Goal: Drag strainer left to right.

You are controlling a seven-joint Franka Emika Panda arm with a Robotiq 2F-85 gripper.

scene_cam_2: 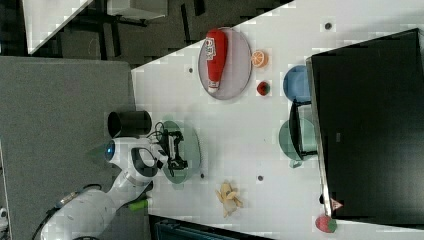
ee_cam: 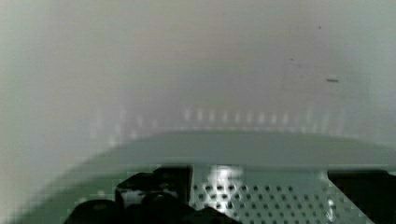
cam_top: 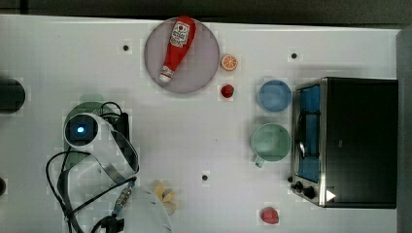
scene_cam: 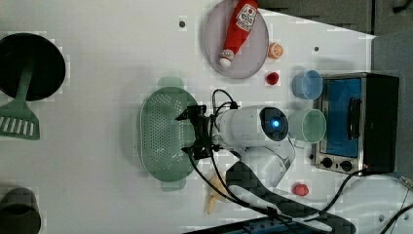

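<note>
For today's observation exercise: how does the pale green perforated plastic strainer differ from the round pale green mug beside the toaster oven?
The pale green perforated plastic strainer is oval and clearly larger; the round pale green mug is smaller. The strainer is dotted with small holes and has tab rims at its ends; the mug has solid walls and one small handle. The strainer lies under the robot's open fingers; the mug stands apart, next to the toaster oven. Both are pale green and open-topped.

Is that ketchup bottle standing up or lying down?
Lying down. The ketchup bottle rests on its side across the grey plate, label facing up, cap end near the plate's edge.
</note>
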